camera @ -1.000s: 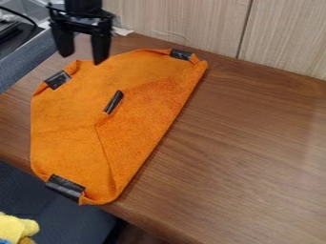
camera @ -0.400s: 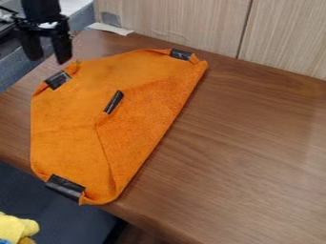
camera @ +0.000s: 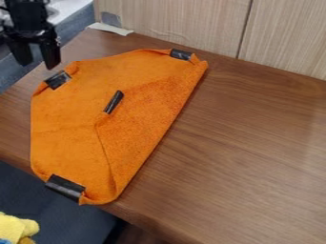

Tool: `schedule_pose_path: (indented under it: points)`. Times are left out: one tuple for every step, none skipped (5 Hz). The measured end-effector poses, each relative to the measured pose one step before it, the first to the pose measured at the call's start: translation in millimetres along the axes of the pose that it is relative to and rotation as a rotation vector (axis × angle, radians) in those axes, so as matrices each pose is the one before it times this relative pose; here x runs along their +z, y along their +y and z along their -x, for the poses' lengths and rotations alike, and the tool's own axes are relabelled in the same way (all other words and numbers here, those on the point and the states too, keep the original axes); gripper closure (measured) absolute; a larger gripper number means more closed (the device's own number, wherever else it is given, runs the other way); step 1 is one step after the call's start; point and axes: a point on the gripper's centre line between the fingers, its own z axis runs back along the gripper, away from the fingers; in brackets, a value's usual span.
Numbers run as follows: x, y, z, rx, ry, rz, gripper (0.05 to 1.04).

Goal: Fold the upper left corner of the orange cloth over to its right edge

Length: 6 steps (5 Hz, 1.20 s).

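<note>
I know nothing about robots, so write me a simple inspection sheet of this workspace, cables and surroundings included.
Surface: brown wood-grain table.
Job's things: orange cloth, partly folded over, with four black strips on it; its near end reaches the table's edge.
Clutter: pale paper-like strip at the back edge; yellow soft item off the table, lower left.
Gripper: black gripper at upper left near the cloth, open, holding nothing.
Cables: cannot tell at the upper-left corner; nothing seen on the cloth.
Surroundings: pale wood-grain panels behind.
</note>
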Motion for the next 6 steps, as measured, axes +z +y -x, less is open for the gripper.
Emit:
schedule_pose_path:
  points:
    - [-13.10, -0.61, 0.13, -0.0081, 0.0278, 0.0140, 0.083]
    - [-13.23, -5.78, -1.06, -0.0205, 0.0406, 0.0102, 0.083]
    - [-1.05, -8.98, -7.48, -0.0340, 0.0090, -0.0109, 0.136]
    - [-3.15, -10.78, -7.07, -0.0357, 0.0045, -0.0215, 0.416]
    - [-1.21, -3.64, -0.63, -0.0136, -0.0006, -0.0016, 0.712]
    - [0.61, -2.69, 0.85, -0.0035, -0.0169, 0.0114, 0.911]
